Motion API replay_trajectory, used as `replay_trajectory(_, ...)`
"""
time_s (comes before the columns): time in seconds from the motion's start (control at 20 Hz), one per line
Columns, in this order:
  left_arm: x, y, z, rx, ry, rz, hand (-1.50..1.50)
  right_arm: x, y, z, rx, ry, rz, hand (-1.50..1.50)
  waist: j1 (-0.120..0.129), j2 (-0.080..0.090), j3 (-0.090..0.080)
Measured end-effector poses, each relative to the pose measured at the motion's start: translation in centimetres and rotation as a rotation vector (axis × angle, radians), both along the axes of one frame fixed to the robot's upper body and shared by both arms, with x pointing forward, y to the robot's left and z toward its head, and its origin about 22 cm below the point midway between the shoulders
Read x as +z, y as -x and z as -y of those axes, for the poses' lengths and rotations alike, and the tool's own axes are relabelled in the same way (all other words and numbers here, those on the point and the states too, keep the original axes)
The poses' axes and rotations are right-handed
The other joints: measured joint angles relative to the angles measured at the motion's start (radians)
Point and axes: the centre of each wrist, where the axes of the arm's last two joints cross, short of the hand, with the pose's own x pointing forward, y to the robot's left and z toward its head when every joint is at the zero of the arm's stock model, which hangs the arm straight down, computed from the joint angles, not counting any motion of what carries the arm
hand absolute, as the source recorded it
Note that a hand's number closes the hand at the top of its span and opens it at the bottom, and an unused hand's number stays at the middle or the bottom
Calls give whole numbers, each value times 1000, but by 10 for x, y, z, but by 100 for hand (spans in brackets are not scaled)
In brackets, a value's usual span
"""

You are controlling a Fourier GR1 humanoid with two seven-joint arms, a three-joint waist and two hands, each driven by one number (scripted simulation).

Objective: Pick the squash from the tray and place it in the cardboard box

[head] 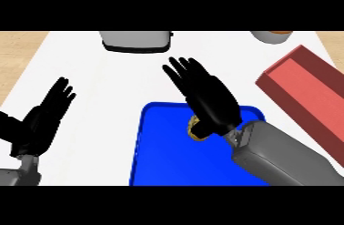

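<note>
Centrally, a blue tray [168, 160] is seen on the white bench [101, 83], cut off by the lower edge of the view. The squash [195, 130] is located inside the tray, near its far rim and slightly right of its middle. Only a small yellow-brown part is shown, as the rest is covered by the right hand [209, 99].

The right hand is held over the tray's far rim, palm down. Its fingers are kept straight and spread, pointed away past the rim over bare bench. Nothing is gripped by it. Whether the squash is touched by the palm cannot be told. The grey right forearm [282, 158] is laid across the tray's right side.

The left hand [42, 117] is shown well to the left of the tray, resting open with its fingers up, and nothing is held in it.

The cardboard box [306, 94], coloured red, is placed to the right of the tray and set at a slant. It is apart from the tray, and nothing can be made out inside it.

Beyond the tray's far side, a grey appliance [136, 41] is placed at the back of the bench. A pale bowl [271, 36] is seen beyond the tray to the far right, partly cropped.
</note>
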Motion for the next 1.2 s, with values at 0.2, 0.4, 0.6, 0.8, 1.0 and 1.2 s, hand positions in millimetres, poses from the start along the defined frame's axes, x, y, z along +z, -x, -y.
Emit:
replay_trajectory(0.2,4,-1,-4,12,4,-6,0,-6,10,-33,-73,299,-49,-150,-6,-3,-2)
replay_trajectory(0.4,4,-1,-7,17,9,-8,0,-12,14,-68,-187,584,-85,-150,-4,1,-2)
replay_trajectory(0.6,7,0,-7,10,15,-6,0,-21,17,-104,-239,762,-141,-150,-2,6,0)
replay_trajectory(0.8,10,0,-6,9,24,-8,0,-29,12,-118,-280,848,-220,-150,-1,9,2)
replay_trajectory(1.0,11,-2,-7,12,23,-1,0,-40,2,-119,-340,892,-297,-150,0,13,3)
replay_trajectory(1.2,11,0,-5,5,26,3,0,-41,-6,-118,-387,910,-358,-150,4,13,4)
